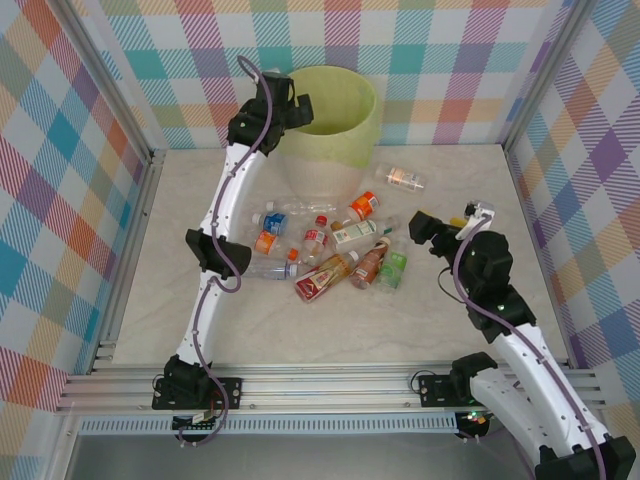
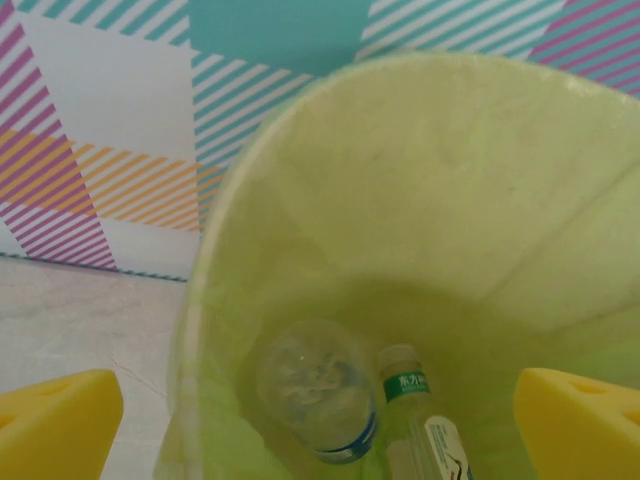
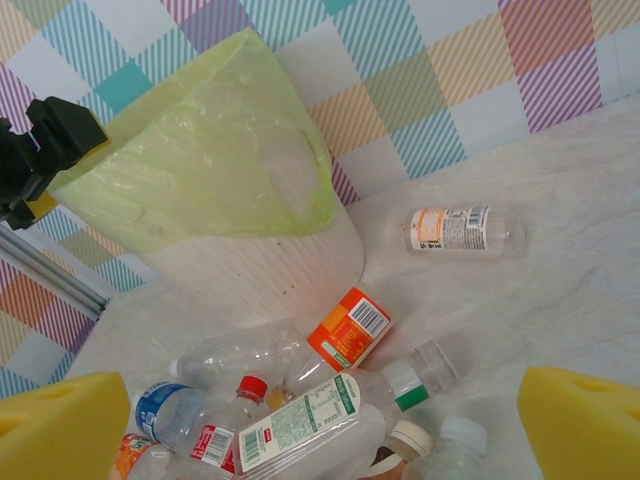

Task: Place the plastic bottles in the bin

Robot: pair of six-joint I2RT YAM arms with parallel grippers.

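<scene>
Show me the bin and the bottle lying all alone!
bin [image 1: 326, 176]: top view, on its cream front wall.
lone bottle [image 3: 452, 230]: right wrist view, on its label.

The left arm reaches from the lower left of the top view to the upper centre, its left hand spread wide and empty. The right arm folds at lower right; its right hand is also spread and points left.
</scene>
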